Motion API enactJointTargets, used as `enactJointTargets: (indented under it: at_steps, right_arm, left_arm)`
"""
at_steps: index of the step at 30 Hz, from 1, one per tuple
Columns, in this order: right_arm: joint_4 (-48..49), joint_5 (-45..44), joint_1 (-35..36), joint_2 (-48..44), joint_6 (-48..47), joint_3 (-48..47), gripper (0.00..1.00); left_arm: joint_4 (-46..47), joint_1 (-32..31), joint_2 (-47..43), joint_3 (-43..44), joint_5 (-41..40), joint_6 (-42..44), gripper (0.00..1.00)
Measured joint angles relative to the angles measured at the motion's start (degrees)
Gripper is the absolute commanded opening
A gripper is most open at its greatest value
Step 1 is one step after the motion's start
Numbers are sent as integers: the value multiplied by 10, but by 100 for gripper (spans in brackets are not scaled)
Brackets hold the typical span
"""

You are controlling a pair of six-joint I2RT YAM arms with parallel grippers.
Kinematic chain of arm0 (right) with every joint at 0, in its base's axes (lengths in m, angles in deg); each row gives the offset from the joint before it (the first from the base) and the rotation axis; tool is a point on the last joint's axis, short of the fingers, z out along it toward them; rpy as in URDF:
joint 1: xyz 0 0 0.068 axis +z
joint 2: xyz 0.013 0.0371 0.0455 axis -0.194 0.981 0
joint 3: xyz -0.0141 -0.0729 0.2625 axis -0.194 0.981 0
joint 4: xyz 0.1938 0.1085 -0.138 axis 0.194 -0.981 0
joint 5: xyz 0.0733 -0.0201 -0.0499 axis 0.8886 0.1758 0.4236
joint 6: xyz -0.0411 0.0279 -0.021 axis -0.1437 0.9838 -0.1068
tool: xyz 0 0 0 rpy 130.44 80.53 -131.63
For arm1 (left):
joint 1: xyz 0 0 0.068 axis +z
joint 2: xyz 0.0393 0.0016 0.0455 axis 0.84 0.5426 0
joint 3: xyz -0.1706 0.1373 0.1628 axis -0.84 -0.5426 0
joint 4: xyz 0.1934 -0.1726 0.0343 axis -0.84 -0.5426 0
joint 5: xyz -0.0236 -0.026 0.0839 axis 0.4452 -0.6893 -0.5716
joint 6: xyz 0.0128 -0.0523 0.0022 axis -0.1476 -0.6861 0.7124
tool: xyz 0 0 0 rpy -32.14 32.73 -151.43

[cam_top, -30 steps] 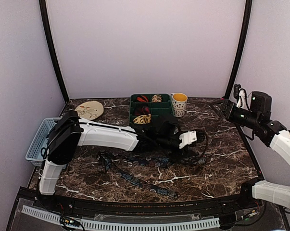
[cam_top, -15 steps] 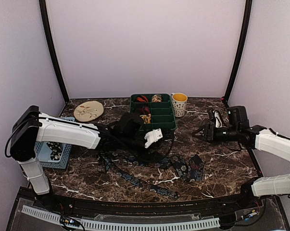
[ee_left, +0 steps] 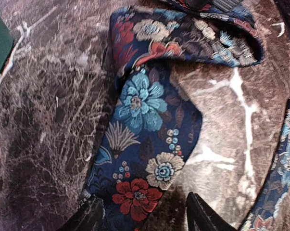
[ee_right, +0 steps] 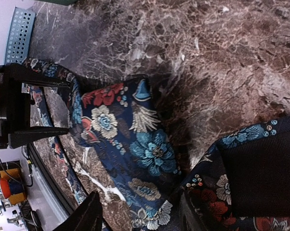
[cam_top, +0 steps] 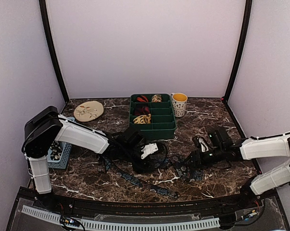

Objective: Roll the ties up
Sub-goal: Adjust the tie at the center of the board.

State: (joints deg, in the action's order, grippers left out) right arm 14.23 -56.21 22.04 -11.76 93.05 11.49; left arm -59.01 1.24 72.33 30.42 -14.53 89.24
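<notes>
One unrolled tie (cam_top: pixel 135 179), dark blue with red, blue and cream flowers, is shown spread across the marble table (cam_top: pixel 217 130). Its narrow end is laid nearest the front edge, and the band is carried from there up and across the middle of the table to a wide, folded end on the right.

The left gripper (ee_left: pixel 145 216) is held low over the band; its jaws are spread, and the flowered cloth is seen passing between and beneath the two fingertips. Contact cannot be judged.

The right gripper (ee_right: pixel 137 214) is lowered over the folded wide end. Its jaws are likewise spread, with the cloth lying in the gap between them and not visibly pinched.

A blue perforated basket (cam_top: pixel 56 156) is placed at the left edge.

Farther back, a green compartmented tray (cam_top: pixel 166 129) is shown with rolled ties (cam_top: pixel 142 119) in its cells. A cup (cam_top: pixel 179 104) is set just beside its right end, and a patterned plate (cam_top: pixel 89 110) to its left.
</notes>
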Motion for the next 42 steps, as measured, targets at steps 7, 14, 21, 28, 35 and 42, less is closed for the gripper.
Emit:
enactJointTargets:
  at_steps: [7, 14, 21, 28, 35, 42]
  right_arm:
    - [83, -14, -1, 72, 41, 6, 38]
    - [113, -42, -95, 66, 88, 30, 31]
    - [88, -116, -184, 38, 128, 32, 29]
    - [26, -180, -248, 45, 152, -7, 26]
    - [-41, -209, -302, 54, 123, -54, 27]
    - [-35, -110, -300, 41, 59, -65, 46]
  left_arm:
    - [-25, 0, 13, 16, -28, 7, 8]
    - [-84, 16, -69, -33, -57, 34, 0]
    - [-127, 61, -165, -63, -116, 56, 0]
    - [-130, 66, -211, -102, -165, 73, 2]
    - [-120, 19, -221, -139, -217, 122, 27]
    - [-132, -49, -233, -161, -238, 124, 74]
